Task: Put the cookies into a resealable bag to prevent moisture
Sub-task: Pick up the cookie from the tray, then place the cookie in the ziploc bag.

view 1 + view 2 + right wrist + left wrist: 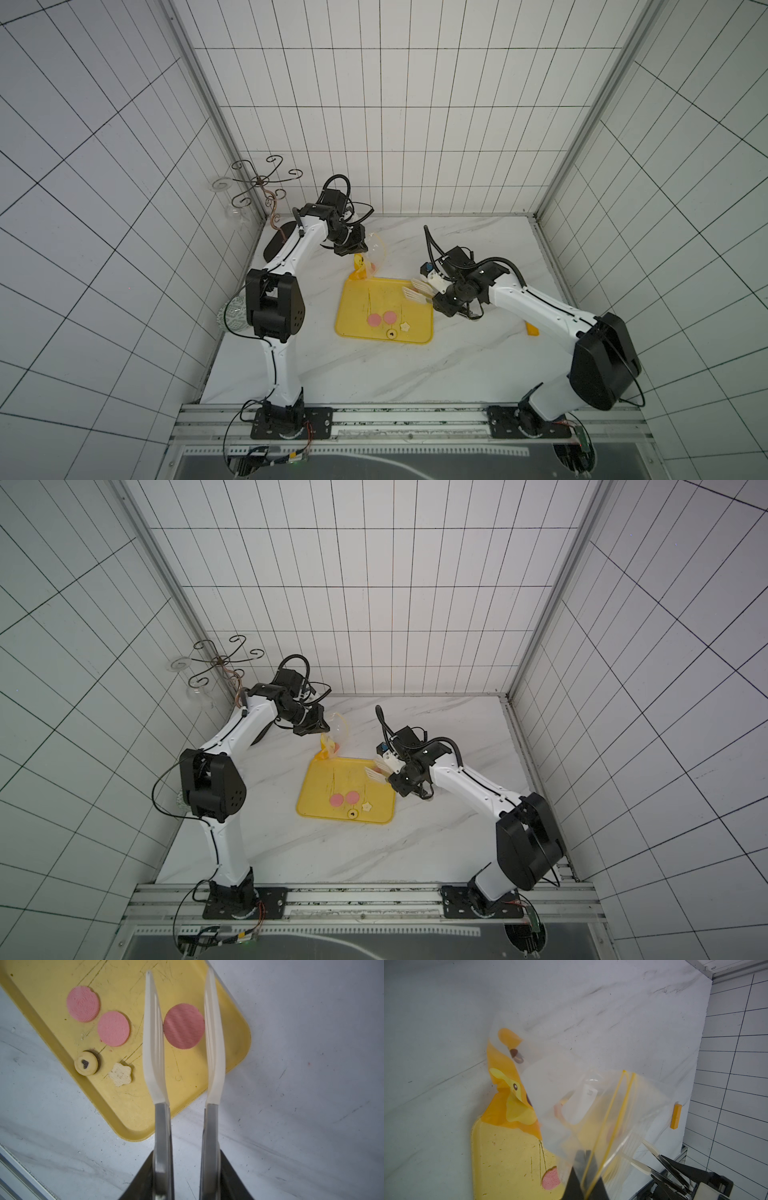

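In both top views the left hand (360,249) (325,729) is clamped on the upper edge of the resealable bag (362,269) (328,749). The bag hangs from it, its yellow end reaching the far-left corner of the yellow tray (353,299) (316,783) at mid-worktop (457,357). On the tray's near part lie two pink cookies (374,319) (336,799) just beside each other. A flower-shaped piece (405,327) and a yellow round (391,333) lie slightly nearer. The right hand (440,302) (376,769) hovers over the tray's far-right corner.

In the left wrist view the black fingers (572,1186) pinch the bag's (571,1084) clear mouth at its yellow zip lines. Blurred pink shapes show through the plastic. An orange block (676,1115) lies on the worktop near the right wall.

In the right wrist view the right hand (178,971) has its long white fingers (153,1043) closed on the edges of a third pink cookie (184,1026), raised above the tray (128,1118). The two pink cookies (113,1028), the yellow round (86,1063) and the flower-shaped piece (120,1074) lie on the tray, apart from the fingers.
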You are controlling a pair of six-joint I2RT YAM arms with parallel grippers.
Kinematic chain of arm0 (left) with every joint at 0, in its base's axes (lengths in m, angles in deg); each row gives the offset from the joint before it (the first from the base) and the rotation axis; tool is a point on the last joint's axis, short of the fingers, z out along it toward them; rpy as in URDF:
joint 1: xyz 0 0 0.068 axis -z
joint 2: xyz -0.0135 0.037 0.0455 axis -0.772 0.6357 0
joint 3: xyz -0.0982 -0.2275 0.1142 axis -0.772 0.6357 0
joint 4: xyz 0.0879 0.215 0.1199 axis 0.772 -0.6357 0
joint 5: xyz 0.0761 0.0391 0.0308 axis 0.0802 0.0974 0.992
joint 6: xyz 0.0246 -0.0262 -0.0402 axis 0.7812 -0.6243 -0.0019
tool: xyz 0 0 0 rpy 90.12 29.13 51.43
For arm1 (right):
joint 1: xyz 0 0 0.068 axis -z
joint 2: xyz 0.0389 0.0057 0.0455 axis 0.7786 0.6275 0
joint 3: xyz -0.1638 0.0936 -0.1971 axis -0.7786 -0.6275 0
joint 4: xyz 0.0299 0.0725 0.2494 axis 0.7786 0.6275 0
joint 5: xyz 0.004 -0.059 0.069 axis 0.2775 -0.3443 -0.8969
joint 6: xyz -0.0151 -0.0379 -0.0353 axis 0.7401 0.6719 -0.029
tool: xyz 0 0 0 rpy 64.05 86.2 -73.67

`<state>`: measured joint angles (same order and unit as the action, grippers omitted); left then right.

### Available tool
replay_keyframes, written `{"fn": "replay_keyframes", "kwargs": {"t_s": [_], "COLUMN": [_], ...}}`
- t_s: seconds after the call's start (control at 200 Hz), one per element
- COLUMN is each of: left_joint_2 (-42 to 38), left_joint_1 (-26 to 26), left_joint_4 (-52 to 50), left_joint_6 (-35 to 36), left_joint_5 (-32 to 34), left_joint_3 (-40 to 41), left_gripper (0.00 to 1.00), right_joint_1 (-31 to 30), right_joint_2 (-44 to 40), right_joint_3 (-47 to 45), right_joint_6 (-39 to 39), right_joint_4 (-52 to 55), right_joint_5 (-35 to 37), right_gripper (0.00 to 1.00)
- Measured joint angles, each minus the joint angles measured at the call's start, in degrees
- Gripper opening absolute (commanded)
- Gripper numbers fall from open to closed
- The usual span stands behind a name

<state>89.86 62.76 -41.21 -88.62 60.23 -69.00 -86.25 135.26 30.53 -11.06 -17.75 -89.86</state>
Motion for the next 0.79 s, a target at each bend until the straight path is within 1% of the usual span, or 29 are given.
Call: {"fn": "replay_keyframes", "kwargs": {"t_s": [0.2,0.405,0.62,0.795], "left_joint_2": [0.0,0.0,0.0,0.0], "left_joint_1": [0.0,0.2,0.7,0.7], "left_joint_4": [0.0,-0.2,-0.2,-0.7], "left_joint_6": [0.0,0.0,0.0,0.0], "left_joint_5": [0.0,0.0,0.0,0.0], "left_joint_3": [0.0,0.0,0.0,0.0], "left_gripper": [0.0,0.0,0.0,0.0], "right_joint_1": [0.3,0.3,0.3,0.3], "right_joint_2": [-3.7,-3.5,1.5,7.1], "right_joint_3": [1.8,11.5,21.5,23.4], "right_joint_6": [-0.6,-1.4,-1.6,-1.5], "right_joint_4": [-0.3,-1.9,-6.2,-7.6], "right_joint_5": [-1.3,-4.1,-8.3,-10.7], "right_gripper": [0.42,0.42,0.42,0.42]}}
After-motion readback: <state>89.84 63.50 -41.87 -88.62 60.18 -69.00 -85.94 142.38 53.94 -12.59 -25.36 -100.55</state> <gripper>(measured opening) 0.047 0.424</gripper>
